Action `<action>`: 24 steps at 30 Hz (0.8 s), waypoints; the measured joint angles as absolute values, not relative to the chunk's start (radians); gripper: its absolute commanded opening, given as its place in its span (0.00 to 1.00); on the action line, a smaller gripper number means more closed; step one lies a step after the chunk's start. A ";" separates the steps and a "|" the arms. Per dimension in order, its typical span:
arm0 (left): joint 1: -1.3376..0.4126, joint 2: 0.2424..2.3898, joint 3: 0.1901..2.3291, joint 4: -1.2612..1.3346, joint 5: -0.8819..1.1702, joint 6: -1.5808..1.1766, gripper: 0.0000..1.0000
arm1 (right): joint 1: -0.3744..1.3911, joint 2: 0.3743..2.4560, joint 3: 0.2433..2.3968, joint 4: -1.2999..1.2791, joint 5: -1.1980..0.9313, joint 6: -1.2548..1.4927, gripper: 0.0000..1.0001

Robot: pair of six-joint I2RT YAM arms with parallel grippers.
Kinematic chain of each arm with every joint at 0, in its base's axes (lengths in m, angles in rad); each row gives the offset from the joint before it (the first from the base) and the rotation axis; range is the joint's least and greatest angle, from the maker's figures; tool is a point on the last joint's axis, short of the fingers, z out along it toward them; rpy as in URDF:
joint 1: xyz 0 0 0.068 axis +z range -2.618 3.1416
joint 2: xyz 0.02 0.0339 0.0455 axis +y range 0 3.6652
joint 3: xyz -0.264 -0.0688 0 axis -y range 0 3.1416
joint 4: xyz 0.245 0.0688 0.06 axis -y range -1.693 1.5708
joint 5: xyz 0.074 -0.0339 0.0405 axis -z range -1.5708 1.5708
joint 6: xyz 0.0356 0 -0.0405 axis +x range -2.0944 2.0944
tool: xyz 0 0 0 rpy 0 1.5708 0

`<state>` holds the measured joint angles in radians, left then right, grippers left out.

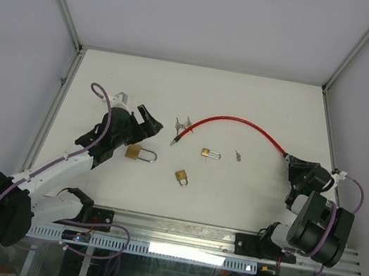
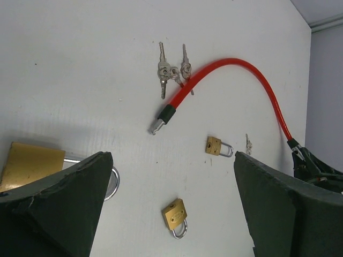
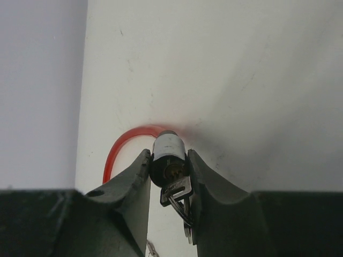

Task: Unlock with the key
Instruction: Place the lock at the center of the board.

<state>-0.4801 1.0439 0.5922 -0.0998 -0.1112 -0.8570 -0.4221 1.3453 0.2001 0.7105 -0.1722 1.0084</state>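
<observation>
A red cable lock (image 1: 233,123) arcs across the table, its free pin end (image 1: 175,139) lying loose. My right gripper (image 3: 168,161) is shut on the lock's black cylinder head (image 3: 167,152). A key (image 3: 177,191) sits at the keyhole with other keys hanging below it. In the top view this gripper (image 1: 295,169) is at the cable's right end. My left gripper (image 2: 172,160) hangs open over the table with nothing between its fingers (image 2: 69,203), and a small brass padlock (image 2: 176,214) lies below the gap. In the top view the left gripper (image 1: 148,121) is at the left.
A large brass padlock (image 1: 140,153) lies by the left gripper and shows partly behind the left finger (image 2: 32,163). A second small padlock (image 1: 210,154), a bunch of keys (image 1: 183,123) near the pin end and a tiny key (image 1: 238,155) lie mid-table. Metal frame posts edge the table.
</observation>
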 measured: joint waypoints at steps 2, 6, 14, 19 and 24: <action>-0.462 1.045 0.592 -0.112 -0.102 -0.862 0.99 | -0.430 1.315 0.202 0.662 -0.160 0.982 0.15; -0.439 1.053 0.592 -0.134 -0.090 -0.876 0.99 | -0.461 1.258 0.212 0.574 -0.123 0.947 0.15; -0.417 1.056 0.592 -0.170 -0.068 -0.889 0.99 | -0.542 1.145 0.255 0.360 -0.035 0.931 0.24; -0.410 1.042 0.593 -0.210 -0.070 -0.894 0.99 | -0.546 1.056 0.274 0.229 -0.011 0.873 0.50; -0.410 1.000 0.602 -0.262 -0.080 -0.894 0.99 | -0.533 0.981 0.305 0.070 -0.015 0.769 0.70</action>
